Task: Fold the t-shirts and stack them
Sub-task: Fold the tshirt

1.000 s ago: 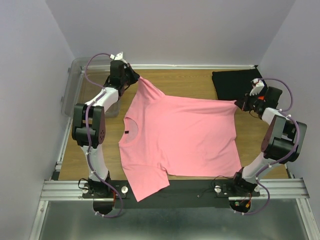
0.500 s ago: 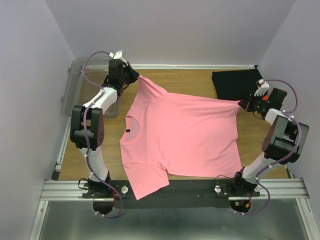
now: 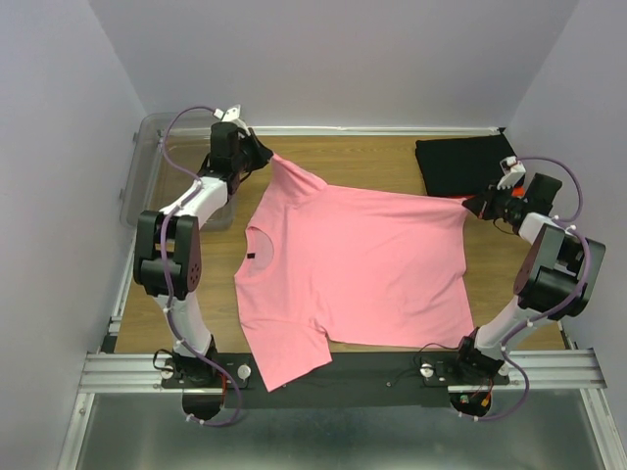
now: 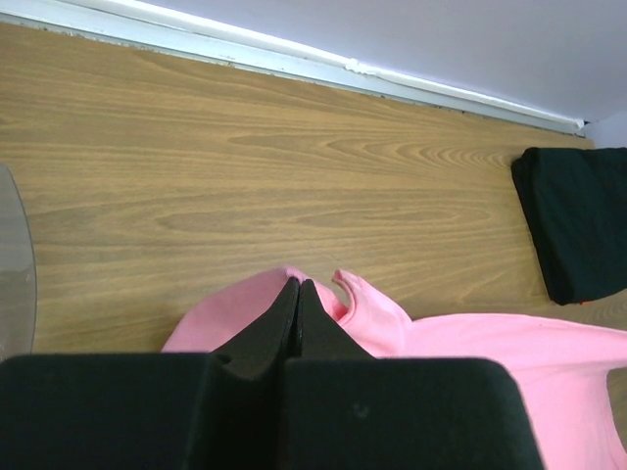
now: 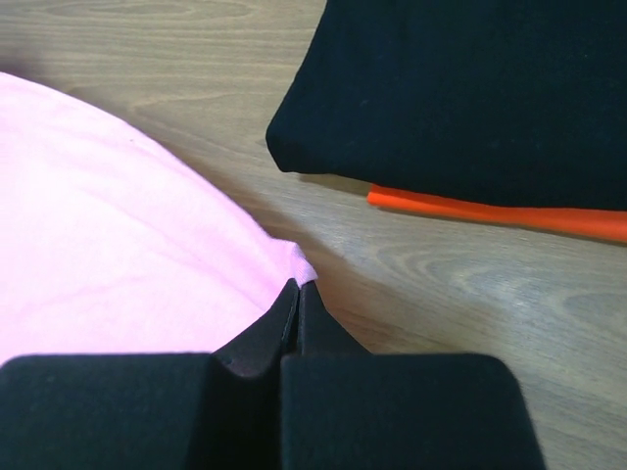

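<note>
The salmon-pink t-shirt (image 3: pixel 353 264) lies spread flat on the wooden table, neck with its dark label to the left, near sleeve hanging over the front edge. My left gripper (image 3: pixel 266 154) is shut on the far sleeve's tip (image 4: pixel 294 281). My right gripper (image 3: pixel 468 202) is shut on the far hem corner (image 5: pixel 300 264). The cloth between them is pulled taut along the far edge. A folded black t-shirt (image 3: pixel 464 163) lies at the far right, resting on a folded orange t-shirt whose edge (image 5: pixel 490 211) shows in the right wrist view.
A clear plastic bin (image 3: pixel 157 157) stands at the far left beside the left arm. The table's back wall (image 3: pixel 372 130) runs just behind the shirts. Bare wood (image 4: pixel 245 166) lies between the pink sleeve and the black shirt.
Both grippers keep their hold on the pink shirt. Both grippers have stayed nearly in place, keeping the far edge taut.
</note>
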### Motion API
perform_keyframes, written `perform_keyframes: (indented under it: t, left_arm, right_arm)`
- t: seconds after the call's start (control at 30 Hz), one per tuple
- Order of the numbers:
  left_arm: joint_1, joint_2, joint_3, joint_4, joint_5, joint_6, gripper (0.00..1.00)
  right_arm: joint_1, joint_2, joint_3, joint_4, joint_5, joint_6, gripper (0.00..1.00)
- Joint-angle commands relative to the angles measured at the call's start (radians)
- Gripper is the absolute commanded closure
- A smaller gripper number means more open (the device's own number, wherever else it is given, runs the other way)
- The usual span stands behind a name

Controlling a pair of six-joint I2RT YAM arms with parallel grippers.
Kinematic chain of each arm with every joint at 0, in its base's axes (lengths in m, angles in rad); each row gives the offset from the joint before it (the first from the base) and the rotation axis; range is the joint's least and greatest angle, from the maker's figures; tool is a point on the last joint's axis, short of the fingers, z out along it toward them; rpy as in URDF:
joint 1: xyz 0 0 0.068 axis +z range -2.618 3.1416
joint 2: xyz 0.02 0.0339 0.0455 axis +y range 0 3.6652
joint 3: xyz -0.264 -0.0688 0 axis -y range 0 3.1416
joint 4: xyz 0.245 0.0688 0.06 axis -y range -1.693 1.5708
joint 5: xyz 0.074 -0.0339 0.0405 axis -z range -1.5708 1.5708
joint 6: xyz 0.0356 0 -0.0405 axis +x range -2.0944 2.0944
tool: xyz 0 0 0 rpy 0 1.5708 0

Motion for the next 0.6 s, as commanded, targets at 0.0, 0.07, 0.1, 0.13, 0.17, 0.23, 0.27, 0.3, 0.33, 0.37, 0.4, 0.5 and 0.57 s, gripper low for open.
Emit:
perform_keyframes:
  t: [0.0, 0.07, 0.1, 0.13, 0.17, 0.23, 0.27, 0.3, 0.33, 0.37, 0.4, 0.5, 0.57]
  left_arm:
    - [0.014, -0.061, -0.032, 0.044, 0.035, 0.019, 1.0]
    - [0.014, -0.068, -0.047, 0.05, 0.043, 0.02, 1.0]
    - [0.014, -0.073, -0.052, 0.05, 0.041, 0.02, 1.0]
    - [0.016, -0.084, -0.056, 0.05, 0.043, 0.023, 1.0]
    - [0.016, -0.09, -0.065, 0.05, 0.046, 0.025, 1.0]
    - [0.016, -0.11, -0.078, 0.052, 0.046, 0.025, 1.0]
    - [0.017, -0.116, -0.082, 0.052, 0.046, 0.025, 1.0]
    - [0.017, -0.125, -0.088, 0.052, 0.05, 0.026, 1.0]
    - [0.017, -0.128, -0.093, 0.05, 0.055, 0.026, 1.0]
    - [0.017, -0.131, -0.098, 0.05, 0.058, 0.026, 1.0]
    - [0.017, -0.134, -0.105, 0.049, 0.066, 0.026, 1.0]
    - [0.017, -0.141, -0.125, 0.049, 0.072, 0.028, 1.0]
    - [0.017, -0.145, -0.136, 0.049, 0.078, 0.03, 1.0]
  right_arm:
    - [-0.009, 0.029, 0.008, 0.028, -0.04, 0.004, 1.0]
    - [-0.009, 0.037, 0.008, 0.025, -0.037, -0.001, 1.0]
    - [-0.009, 0.038, 0.008, 0.026, -0.036, -0.002, 0.99]
    - [-0.009, 0.042, 0.008, 0.025, -0.034, -0.002, 0.99]
    - [-0.009, 0.045, 0.01, 0.025, -0.033, -0.002, 0.99]
    - [-0.009, 0.054, 0.011, 0.025, -0.031, -0.004, 0.99]
    - [-0.009, 0.057, 0.013, 0.025, -0.031, -0.007, 1.0]
    - [-0.009, 0.058, 0.014, 0.025, -0.031, -0.008, 1.0]
    - [-0.009, 0.063, 0.016, 0.025, -0.034, -0.007, 0.99]
    - [-0.007, 0.063, 0.017, 0.025, -0.036, -0.008, 0.99]
    - [-0.009, 0.063, 0.016, 0.023, -0.039, -0.008, 1.0]
    - [-0.009, 0.06, 0.016, 0.022, -0.046, -0.008, 0.99]
    - [-0.009, 0.057, 0.016, 0.02, -0.05, -0.008, 0.99]
